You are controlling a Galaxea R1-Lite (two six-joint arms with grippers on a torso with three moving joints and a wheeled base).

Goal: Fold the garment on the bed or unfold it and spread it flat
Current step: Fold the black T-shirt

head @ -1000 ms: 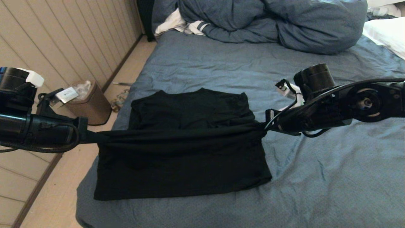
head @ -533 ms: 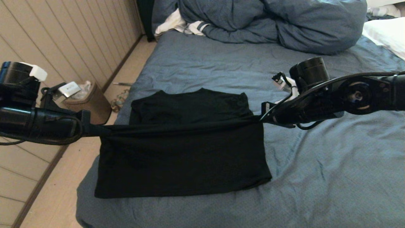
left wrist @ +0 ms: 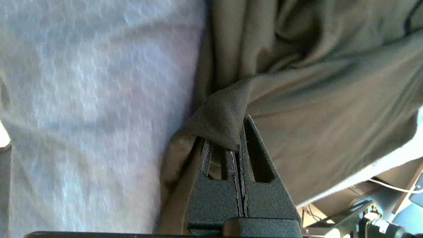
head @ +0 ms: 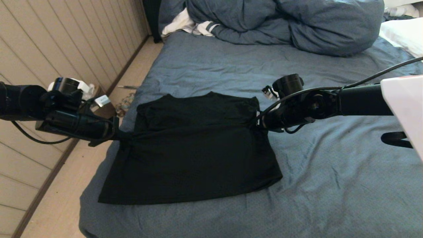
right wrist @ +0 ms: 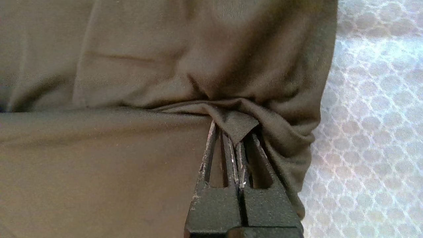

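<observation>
A: A bedroom, with a beige panelled wall (head: 66, 39) down the left and a strip of pale floor (head: 59, 198) beside it. Most of the head view is the bed (head: 330, 185), under a wrinkled slate-blue sheet.

B: And at the far end?

A: A bunched blue duvet (head: 284, 23), with a white cloth with dark stripes (head: 195, 26) poking out at its left. A white pillow (head: 403, 36) sits at the far right edge.

B: Where is the garment?

A: The garment (head: 191, 165) lies on the near-left part of the bed, plain black side up, its left edge close to the mattress edge. It is doubled over — a near layer drawn up across the middle, the far part with the collar (head: 188, 97) flat on the sheet behind it.

B: The grippers?

A: The left gripper (head: 119, 135) is at the shirt's left edge, over the side of the bed. In the left wrist view its fingers (left wrist: 252, 155) are pressed together on a small peak of the fabric. The right gripper (head: 258, 125) is at the shirt's right edge, and the right wrist view shows it pinched closed on a corner of cloth too (right wrist: 237, 145).

B: So the shirt hangs between them?

A: A creased fold line runs from one gripper to the other — low, close to the layer beneath. Whether it touches that layer, I cannot tell.

B: Anything else on the floor?

A: A brown bin (head: 102, 110), mostly hidden behind the left arm.
</observation>
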